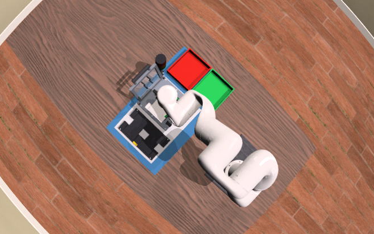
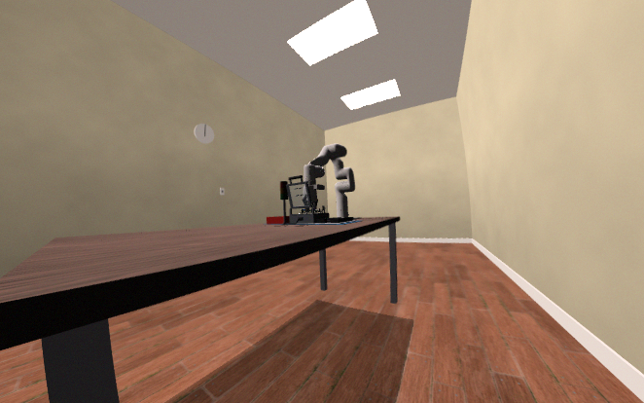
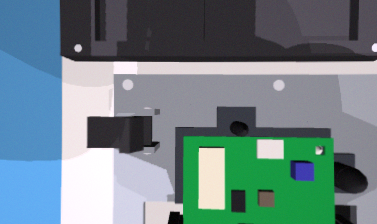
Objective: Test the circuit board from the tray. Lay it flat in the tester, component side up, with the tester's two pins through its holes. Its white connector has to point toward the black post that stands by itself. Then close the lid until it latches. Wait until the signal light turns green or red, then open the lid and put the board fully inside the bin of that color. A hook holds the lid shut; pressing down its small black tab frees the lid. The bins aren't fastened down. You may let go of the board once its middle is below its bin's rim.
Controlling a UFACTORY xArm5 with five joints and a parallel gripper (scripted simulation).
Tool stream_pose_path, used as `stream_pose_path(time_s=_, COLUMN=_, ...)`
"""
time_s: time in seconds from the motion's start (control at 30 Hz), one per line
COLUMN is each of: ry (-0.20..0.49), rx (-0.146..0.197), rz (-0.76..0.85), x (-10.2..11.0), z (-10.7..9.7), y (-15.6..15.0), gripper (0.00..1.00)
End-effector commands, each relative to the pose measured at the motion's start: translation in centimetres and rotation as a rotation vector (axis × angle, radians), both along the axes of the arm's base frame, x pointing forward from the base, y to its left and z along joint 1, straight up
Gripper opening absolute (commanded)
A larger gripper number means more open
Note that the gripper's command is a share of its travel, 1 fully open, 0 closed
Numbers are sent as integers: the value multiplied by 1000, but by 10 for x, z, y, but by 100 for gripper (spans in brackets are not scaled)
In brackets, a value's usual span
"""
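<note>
Green rectangular circuit board (image 3: 276, 215) (image 1: 166, 116) overlapping dark recess of grey tester (image 3: 199, 95) (image 1: 161, 125), edges slightly offset, room showing toward black tray (image 3: 229, 30) (image 1: 156, 128). Component side facing up, blue block showing. Black fingers standing wide; grip: can't tell.

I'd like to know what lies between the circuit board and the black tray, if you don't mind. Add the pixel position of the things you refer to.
The wrist view shows a dark recess (image 3: 236, 115), the tester's gray plate (image 3: 199, 97) (image 1: 153, 117) and a pale strip (image 3: 239, 68).

pale round clock (image 2: 204, 133) on the wall (image 2: 128, 125)
</note>
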State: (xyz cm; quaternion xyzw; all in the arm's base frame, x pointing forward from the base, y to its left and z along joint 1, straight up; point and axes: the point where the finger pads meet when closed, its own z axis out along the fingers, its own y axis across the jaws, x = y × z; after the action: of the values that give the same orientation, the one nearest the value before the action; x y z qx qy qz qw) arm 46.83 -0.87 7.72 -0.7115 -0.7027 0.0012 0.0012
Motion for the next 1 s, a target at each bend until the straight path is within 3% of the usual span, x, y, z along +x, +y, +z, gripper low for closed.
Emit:
stream_pose_path(time_s=0.0, ry=-7, rx=0, rz=0, x=2, z=3, y=0, gripper=79)
stream_pose_path(time_s=0.97, ry=-7, rx=0, rz=0, x=2, z=12, y=0, gripper=79)
